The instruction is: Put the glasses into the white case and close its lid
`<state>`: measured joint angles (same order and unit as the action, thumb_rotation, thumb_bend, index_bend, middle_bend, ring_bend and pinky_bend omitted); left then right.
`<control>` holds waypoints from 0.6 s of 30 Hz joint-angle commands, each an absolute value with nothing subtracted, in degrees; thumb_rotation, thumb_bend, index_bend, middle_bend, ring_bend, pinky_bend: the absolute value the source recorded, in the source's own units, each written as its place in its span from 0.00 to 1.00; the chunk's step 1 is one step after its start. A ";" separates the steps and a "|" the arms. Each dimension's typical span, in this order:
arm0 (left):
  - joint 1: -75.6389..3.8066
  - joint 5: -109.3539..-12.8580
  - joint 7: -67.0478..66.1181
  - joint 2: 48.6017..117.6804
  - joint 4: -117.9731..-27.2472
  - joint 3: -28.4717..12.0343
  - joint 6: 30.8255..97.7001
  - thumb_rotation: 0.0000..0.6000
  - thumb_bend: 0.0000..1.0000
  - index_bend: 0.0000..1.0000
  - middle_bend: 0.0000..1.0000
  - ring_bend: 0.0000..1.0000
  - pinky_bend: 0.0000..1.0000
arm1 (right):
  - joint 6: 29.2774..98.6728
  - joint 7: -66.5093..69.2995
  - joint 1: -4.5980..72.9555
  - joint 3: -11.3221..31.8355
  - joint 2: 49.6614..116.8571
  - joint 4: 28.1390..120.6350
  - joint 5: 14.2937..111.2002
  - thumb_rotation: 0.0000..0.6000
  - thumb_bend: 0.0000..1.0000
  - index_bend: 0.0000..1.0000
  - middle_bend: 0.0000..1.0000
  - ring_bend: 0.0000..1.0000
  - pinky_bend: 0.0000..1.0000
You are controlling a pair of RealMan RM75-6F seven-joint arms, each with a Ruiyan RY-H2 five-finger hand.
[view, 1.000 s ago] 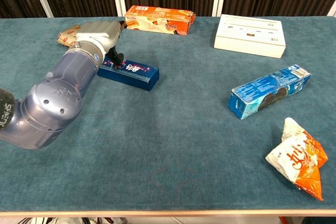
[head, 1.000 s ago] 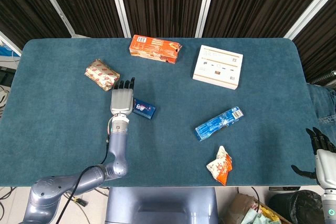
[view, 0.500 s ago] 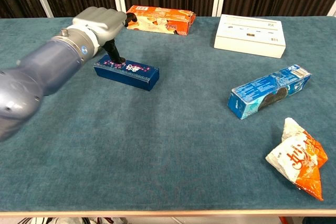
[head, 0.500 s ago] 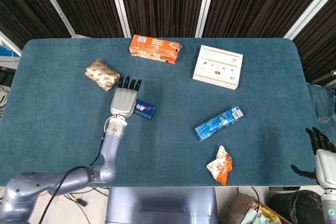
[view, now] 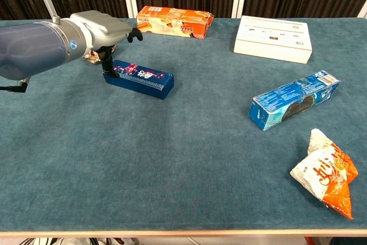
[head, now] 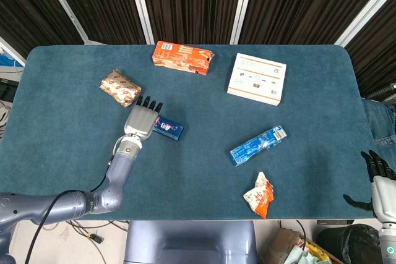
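I see no glasses in either view. A flat white box point(head: 257, 78) point(view: 273, 38) lies shut at the back right of the table. My left hand point(head: 141, 120) point(view: 106, 30) hovers palm down over the left end of a dark blue box point(head: 168, 128) point(view: 139, 77). Its fingers are spread and hold nothing, and its thumb hangs down beside that end. My right hand point(head: 378, 180) hangs off the table's right edge, fingers apart and empty.
An orange box point(head: 183, 57) point(view: 174, 21) lies at the back. A brown packet point(head: 120, 88) sits left of my left hand. A light blue box point(head: 258, 144) point(view: 293, 100) and a white-and-orange snack bag point(head: 260, 194) point(view: 325, 177) lie right of centre.
My left forearm has swung out to the left and the hand has slid slightly left along the dark blue box. The right hand and all objects have stayed put.
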<state>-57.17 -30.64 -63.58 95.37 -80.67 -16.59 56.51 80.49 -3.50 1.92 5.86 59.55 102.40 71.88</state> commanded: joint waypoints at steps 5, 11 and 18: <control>-59.41 -30.35 -61.14 98.10 -76.04 -14.96 54.25 1.00 0.22 0.10 0.13 0.02 0.07 | 80.40 -3.37 1.95 5.89 59.49 102.38 71.81 1.00 0.20 0.10 0.03 0.09 0.16; -60.02 -32.70 -57.92 100.21 -72.74 -13.64 52.96 1.00 0.24 0.14 0.18 0.04 0.08 | 80.38 -3.37 1.95 5.84 59.45 102.42 71.89 1.00 0.20 0.10 0.03 0.09 0.16; -60.31 -35.72 -55.31 102.22 -69.17 -12.59 53.73 1.00 0.25 0.19 0.23 0.05 0.09 | 80.34 -3.26 1.95 5.85 59.41 102.46 71.86 1.00 0.20 0.10 0.03 0.09 0.16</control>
<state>-60.22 -35.47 -55.59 101.83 -69.68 -12.85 53.48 80.36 -3.27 1.94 5.86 59.41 102.46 71.85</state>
